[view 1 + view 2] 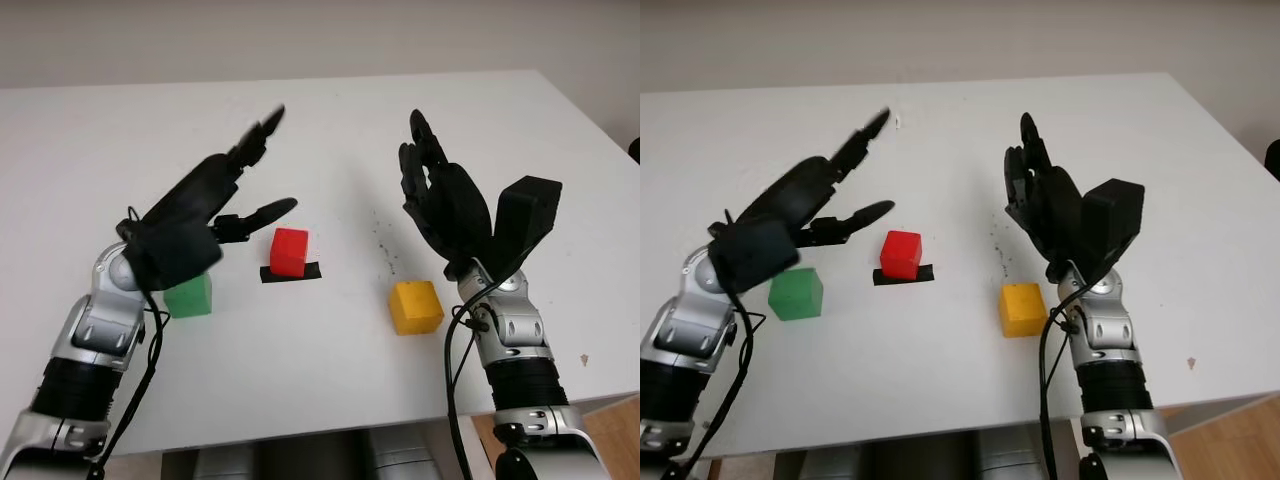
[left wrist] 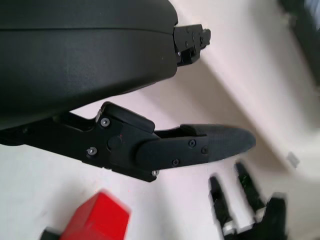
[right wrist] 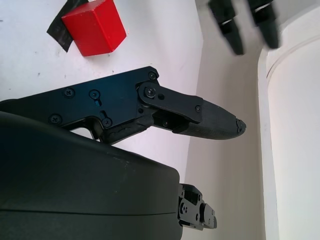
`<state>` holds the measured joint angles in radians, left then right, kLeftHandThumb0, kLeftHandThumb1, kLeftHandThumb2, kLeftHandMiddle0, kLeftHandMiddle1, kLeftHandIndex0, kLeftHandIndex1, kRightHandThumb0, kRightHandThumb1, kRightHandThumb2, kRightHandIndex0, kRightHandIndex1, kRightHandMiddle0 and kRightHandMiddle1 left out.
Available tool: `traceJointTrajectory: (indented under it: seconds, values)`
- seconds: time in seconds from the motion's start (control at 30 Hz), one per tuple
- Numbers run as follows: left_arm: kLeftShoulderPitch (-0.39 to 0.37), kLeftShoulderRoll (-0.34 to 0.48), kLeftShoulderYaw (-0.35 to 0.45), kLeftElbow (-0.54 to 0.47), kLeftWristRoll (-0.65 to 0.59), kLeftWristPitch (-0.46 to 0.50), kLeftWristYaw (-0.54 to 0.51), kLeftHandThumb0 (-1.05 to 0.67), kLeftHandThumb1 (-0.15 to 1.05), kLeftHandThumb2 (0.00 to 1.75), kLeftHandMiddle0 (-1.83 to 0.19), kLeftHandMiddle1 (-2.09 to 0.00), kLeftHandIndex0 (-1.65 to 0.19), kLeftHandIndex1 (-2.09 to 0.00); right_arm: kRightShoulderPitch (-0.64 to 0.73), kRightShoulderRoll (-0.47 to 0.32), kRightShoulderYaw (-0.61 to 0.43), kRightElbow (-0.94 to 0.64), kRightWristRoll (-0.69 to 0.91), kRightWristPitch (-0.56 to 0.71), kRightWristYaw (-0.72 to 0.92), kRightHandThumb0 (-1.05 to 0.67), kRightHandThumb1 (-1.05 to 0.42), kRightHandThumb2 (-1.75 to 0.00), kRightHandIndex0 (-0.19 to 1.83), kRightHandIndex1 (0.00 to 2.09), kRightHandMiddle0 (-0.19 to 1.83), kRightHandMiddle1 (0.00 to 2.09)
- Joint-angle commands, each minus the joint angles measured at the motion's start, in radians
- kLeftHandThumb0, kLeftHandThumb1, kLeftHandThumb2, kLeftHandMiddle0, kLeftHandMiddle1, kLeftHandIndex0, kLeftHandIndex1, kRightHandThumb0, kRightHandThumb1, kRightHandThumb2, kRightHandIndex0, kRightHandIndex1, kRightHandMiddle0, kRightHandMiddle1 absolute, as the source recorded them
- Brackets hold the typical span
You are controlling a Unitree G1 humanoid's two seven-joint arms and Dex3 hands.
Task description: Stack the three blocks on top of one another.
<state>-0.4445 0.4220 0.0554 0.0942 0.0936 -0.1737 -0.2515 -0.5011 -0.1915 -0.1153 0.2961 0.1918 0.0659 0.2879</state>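
Note:
A red block (image 1: pixel 289 251) sits on a strip of black tape (image 1: pixel 312 272) near the table's middle, and the wrist views catch it too (image 2: pixel 95 220) (image 3: pixel 95 27). To its left, the green block (image 1: pixel 190 296) is partly covered by my left hand (image 1: pixel 268 165). That hand is open and hovers just left of the red block, thumb (image 1: pixel 270 210) pointing toward it. The yellow block (image 1: pixel 415 306) lies to the right, nearer the front. My right hand (image 1: pixel 420 160) is open and raised behind the yellow block, palm facing the red block. All three blocks stand apart on the table.
The white table (image 1: pixel 330 130) ends at a front edge just before the arms and at a right edge (image 1: pixel 590 120). A line of small dark specks (image 1: pixel 385 250) runs between the red and yellow blocks. Wooden floor (image 1: pixel 615 430) lies beyond the front right corner.

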Motion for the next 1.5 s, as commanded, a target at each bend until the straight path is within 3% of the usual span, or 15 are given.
traceJointTrajectory:
  seconds: [0.0, 0.23, 0.37, 0.47, 0.6, 0.7, 0.87, 1.2, 1.47]
  values:
    - [0.005, -0.012, 0.065, -0.031, -0.042, 0.017, 0.037, -0.8, 1.05, 0.59, 0.19, 0.0, 0.19, 0.0, -0.001, -0.031, -0.007, -0.038, 0.0, 0.002, 0.016, -0.67, -1.05, -0.67, -0.19, 0.0, -0.19, 0.0]
    - [0.036, -0.038, 0.208, -0.028, -0.248, 0.109, 0.049, -0.78, 1.05, 0.55, 0.19, 0.0, 0.19, 0.0, 0.01, -0.096, -0.022, -0.122, 0.0, 0.072, 0.027, -0.69, -1.05, -0.53, -0.19, 0.0, -0.19, 0.0]
    - [0.09, -0.046, 0.247, -0.014, -0.303, 0.126, 0.04, -0.79, 1.05, 0.54, 0.19, 0.0, 0.19, 0.0, 0.022, -0.187, -0.019, -0.181, -0.004, 0.143, 0.097, -0.63, -1.04, -0.17, -0.12, 0.04, -0.09, 0.06]
    - [0.124, -0.05, 0.257, -0.005, -0.314, 0.119, 0.039, -0.77, 1.05, 0.57, 0.19, 0.0, 0.19, 0.0, 0.045, -0.262, -0.004, -0.234, -0.048, 0.161, 0.135, -0.58, -0.96, -0.06, 0.0, 0.1, 0.03, 0.1]
    - [0.155, -0.056, 0.254, -0.005, -0.303, 0.114, 0.052, -0.75, 1.05, 0.61, 0.19, 0.0, 0.19, 0.0, 0.072, -0.322, 0.004, -0.288, -0.093, 0.13, 0.169, -0.52, -0.88, -0.03, 0.14, 0.14, 0.19, 0.12]
    - [0.179, -0.068, 0.234, -0.004, -0.289, 0.102, 0.048, -0.72, 1.05, 0.58, 0.19, -0.01, 0.19, 0.0, 0.114, -0.411, 0.04, -0.349, -0.223, 0.03, 0.181, -0.51, -0.83, -0.04, 0.3, 0.16, 0.34, 0.12]
    - [0.205, -0.096, 0.21, 0.001, -0.273, 0.09, 0.056, -0.74, 1.05, 0.55, 0.19, -0.01, 0.19, 0.0, 0.198, -0.555, 0.077, -0.528, -0.427, 0.02, 0.225, -0.56, -0.84, -0.06, 0.31, 0.1, 0.37, 0.08]
    - [0.224, -0.099, 0.181, -0.014, -0.242, 0.095, 0.056, -0.74, 1.05, 0.61, 0.19, 0.0, 0.19, 0.0, 0.36, -0.684, 0.022, -0.676, -0.505, -0.143, 0.296, -0.62, -0.82, -0.05, 0.26, 0.05, 0.33, 0.05]
    - [0.232, -0.101, 0.181, -0.029, -0.233, 0.115, 0.062, -0.76, 1.05, 0.6, 0.19, 0.0, 0.19, 0.0, 0.436, -0.699, 0.018, -0.757, -0.568, -0.176, 0.322, -0.72, -0.85, -0.06, 0.2, 0.03, 0.32, 0.05]
